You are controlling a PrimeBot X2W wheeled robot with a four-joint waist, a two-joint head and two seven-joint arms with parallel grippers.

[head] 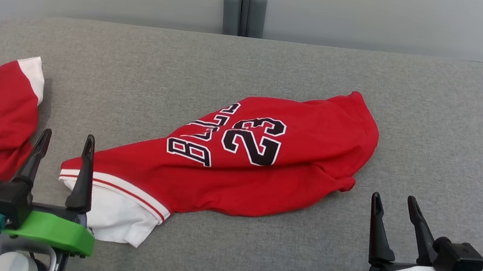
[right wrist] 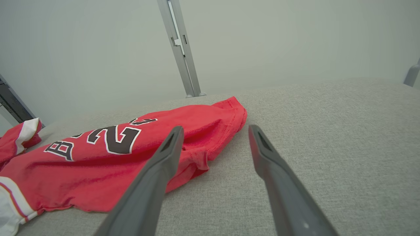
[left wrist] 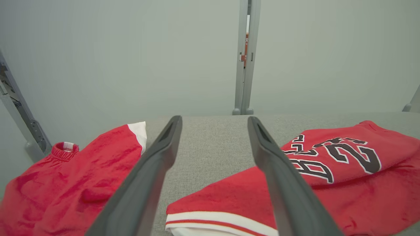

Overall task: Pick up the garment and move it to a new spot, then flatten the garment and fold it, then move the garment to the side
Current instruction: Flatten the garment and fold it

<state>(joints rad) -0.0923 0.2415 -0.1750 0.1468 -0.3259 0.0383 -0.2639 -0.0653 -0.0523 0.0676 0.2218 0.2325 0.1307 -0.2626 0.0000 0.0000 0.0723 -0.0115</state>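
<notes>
Left tool [left wrist: 214,119] gapes over grey table [left wrist: 210,154], jersey [left wrist: 344,173] and red garment [left wrist: 65,183] flanking.

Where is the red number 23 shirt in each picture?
Head view: number 23 shirt in the middle, stretching toward lower left.
Left wrist view: shirt at lower right.
Right wrist view: shirt at left and centre.
Shared landmark: the grey post at the back.

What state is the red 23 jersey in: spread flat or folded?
Bunched, neither flat nor neatly folded: the jersey lies as a rumpled long bundle on the grey surface, its lettering creased.
</notes>
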